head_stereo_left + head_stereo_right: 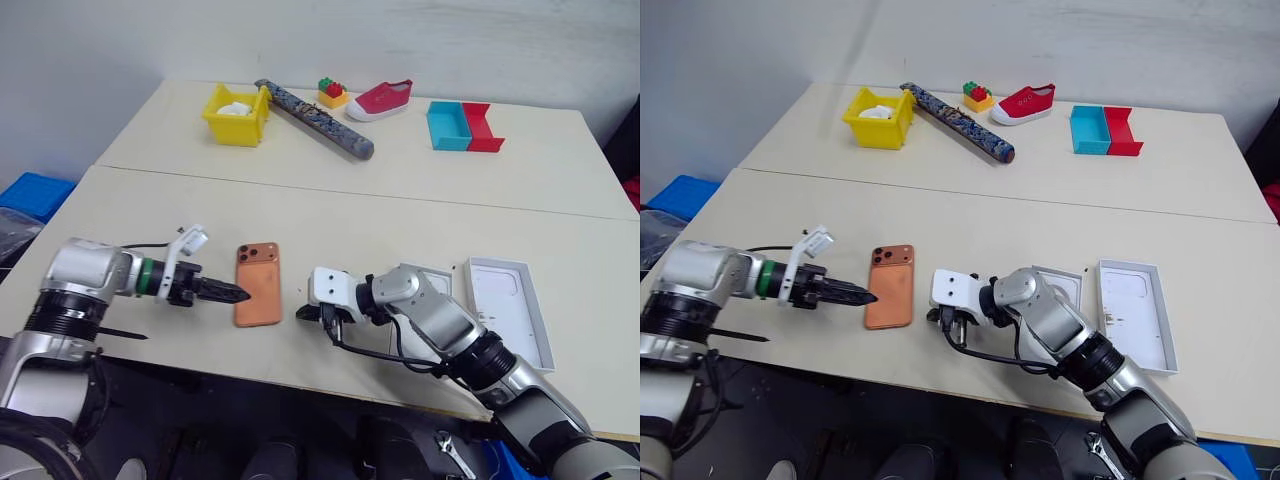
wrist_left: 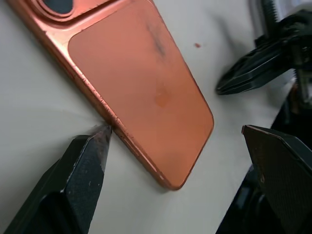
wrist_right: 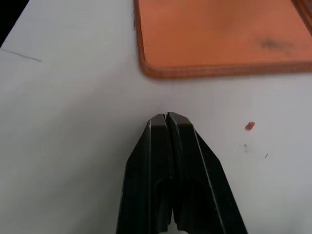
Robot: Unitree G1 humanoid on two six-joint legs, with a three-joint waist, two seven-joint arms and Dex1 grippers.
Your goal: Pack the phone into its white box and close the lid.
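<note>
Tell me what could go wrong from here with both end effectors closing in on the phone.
1. The phone lies flat on the table; the open left end effector has one finger at its edge, so closing could push it sideways rather than grip it.
2. The shut right end effector points at the phone's opposite side without touching; pushing may skid it off line.
3. The white box sits partly behind the right arm, risking a knock.

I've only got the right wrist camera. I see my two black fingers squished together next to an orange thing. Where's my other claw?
Observer: The left gripper is on the phone's other long side, wide open.
Operator: Is it grabbing it?
Observer: No. One finger is right at the phone's edge, and the other is clear of it.
Operator: Where's the lid?
Observer: The lid lies inside-up on the table, beyond your right arm.
</note>
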